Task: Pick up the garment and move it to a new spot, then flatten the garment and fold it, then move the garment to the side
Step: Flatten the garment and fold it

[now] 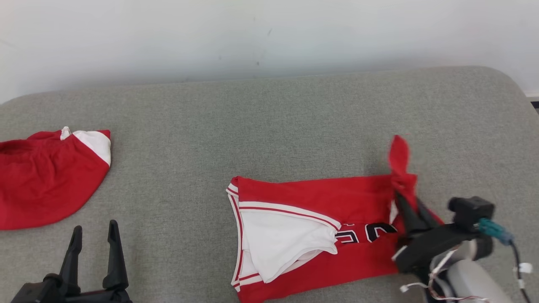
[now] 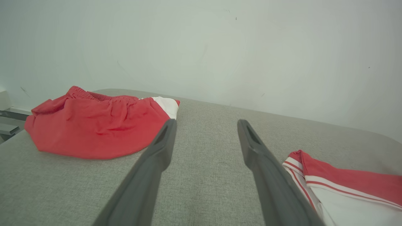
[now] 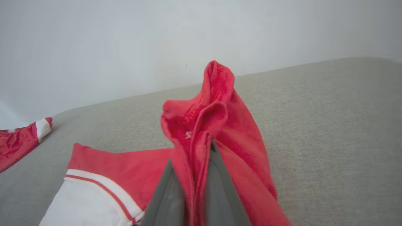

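The garment (image 1: 320,198), a red jersey with white trim and black numbers, lies partly folded on the grey cushion at centre right. My right gripper (image 1: 403,194) is shut on a bunched red corner of the garment (image 3: 216,125), lifting it above the surface; the fabric is pinched between the two fingers (image 3: 220,175). My left gripper (image 1: 94,233) stands open at the lower left, over bare cushion, holding nothing. In the left wrist view its fingers (image 2: 163,147) point between the two pieces of clothing, with the garment's edge (image 2: 339,179) at the lower right.
Red shorts with a white panel (image 1: 46,176) lie bunched at the cushion's left edge, also seen as the red shorts (image 2: 94,125). The grey cushion (image 1: 269,126) ends at a pale wall behind. Its rounded right corner lies beyond my right gripper.
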